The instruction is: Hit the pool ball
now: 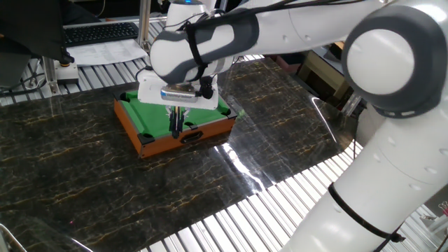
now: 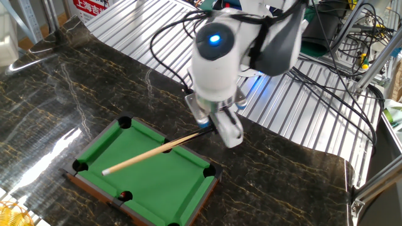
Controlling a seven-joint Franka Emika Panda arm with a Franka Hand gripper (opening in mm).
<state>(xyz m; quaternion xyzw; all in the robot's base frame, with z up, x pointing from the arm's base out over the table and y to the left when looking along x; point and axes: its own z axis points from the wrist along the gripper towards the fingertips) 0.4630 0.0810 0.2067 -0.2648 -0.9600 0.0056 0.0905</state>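
Gripper (image 2: 210, 127) pinches the cue (image 2: 151, 152) by its butt, stick angled across the green pool table (image 2: 103, 147).

— Arm pose?
— Reaching down from above, wrist bent low, blue light glowing on top.
— Hand (image 1: 177, 120)?
— Pointing downward, fingers (image 2: 207, 129) close together, clamped shut.
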